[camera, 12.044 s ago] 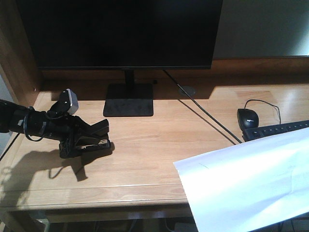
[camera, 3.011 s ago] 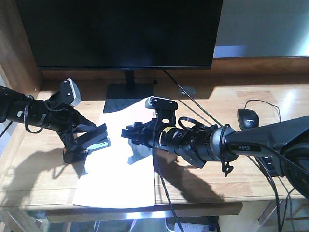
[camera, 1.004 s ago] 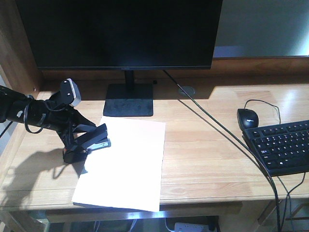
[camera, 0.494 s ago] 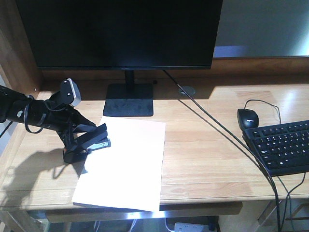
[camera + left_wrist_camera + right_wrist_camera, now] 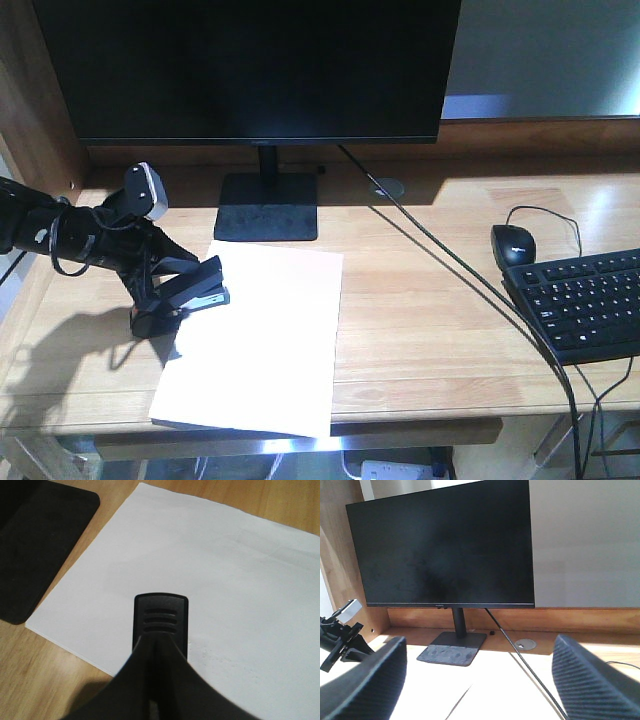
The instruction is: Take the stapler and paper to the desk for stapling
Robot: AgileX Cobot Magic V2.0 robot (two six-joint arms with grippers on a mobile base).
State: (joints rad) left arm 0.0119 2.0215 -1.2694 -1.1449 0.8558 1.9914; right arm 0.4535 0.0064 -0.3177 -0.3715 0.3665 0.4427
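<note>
Sunlit counter (image 5: 420,300): paper (image 5: 255,335) lies flat; left gripper (image 5: 165,285) is closed over the stapler (image 5: 190,292) at its edge, right gripper (image 5: 480,680) spread; next, press.

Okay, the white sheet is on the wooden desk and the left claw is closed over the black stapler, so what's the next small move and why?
Probably press the small black stapler down. The left claw is closed over it, with its nose already over the left edge of the large white paper sheet, which lies flat on the light-wood desk. The right claw is open and clear.
</note>
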